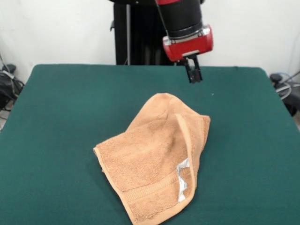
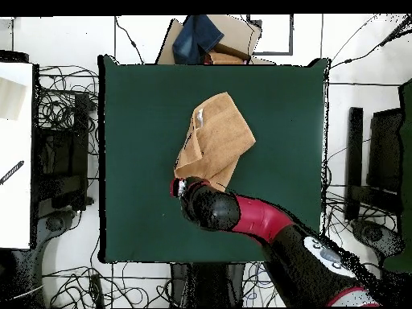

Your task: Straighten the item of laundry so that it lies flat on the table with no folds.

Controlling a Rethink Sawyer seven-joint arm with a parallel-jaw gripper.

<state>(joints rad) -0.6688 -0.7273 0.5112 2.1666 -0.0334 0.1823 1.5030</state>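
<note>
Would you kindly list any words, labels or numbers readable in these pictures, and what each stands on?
No text can be read.
Small white label on the orange-tan terry towel: any print too small and blurred to read.
Red and black arm and its gripper: no readable markings.

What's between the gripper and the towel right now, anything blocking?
Nothing visible. The gripper hangs above the bare table, just beyond the towel's far end, apart from it. The towel lies crumpled and folded over, with only green felt around it.
</note>
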